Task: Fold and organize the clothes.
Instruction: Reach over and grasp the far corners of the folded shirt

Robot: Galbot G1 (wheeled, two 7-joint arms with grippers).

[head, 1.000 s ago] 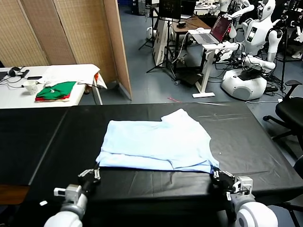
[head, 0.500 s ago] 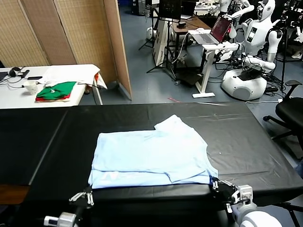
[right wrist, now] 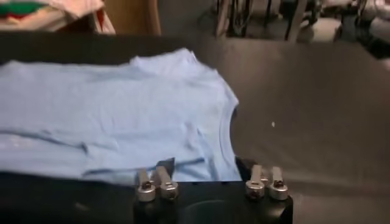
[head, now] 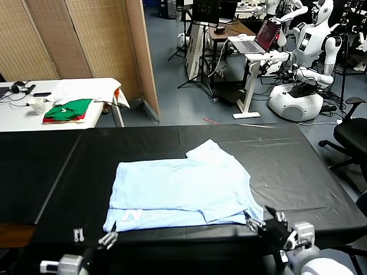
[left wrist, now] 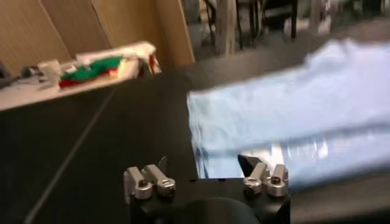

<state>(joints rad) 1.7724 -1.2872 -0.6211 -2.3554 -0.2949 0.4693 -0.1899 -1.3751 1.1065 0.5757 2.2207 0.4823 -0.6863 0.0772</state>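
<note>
The pale light-blue T-shirt point(head: 180, 192) lies flat and folded on the black table point(head: 287, 166), its near edge close to the table's front edge, with a white printed mark point(head: 133, 215) at the near left corner. My left gripper point(head: 94, 236) is open and empty, just in front of that corner. My right gripper point(head: 265, 220) is open and empty, just in front of the near right corner. The left wrist view shows the shirt point(left wrist: 292, 115) beyond the open left gripper point(left wrist: 204, 164). The right wrist view shows the shirt point(right wrist: 116, 115) beyond the open right gripper point(right wrist: 203, 164).
A white table at the back left holds folded green and red garments point(head: 67, 110) and a cup point(head: 37, 105). A wooden screen point(head: 80, 37) stands behind it. A desk with a laptop point(head: 258, 39), other robots and an office chair point(head: 352, 134) are beyond the table.
Both grippers held the shirt's near corners and drew it toward the front edge. Now both have let go, opened and pulled back a little; the shirt lies still.
</note>
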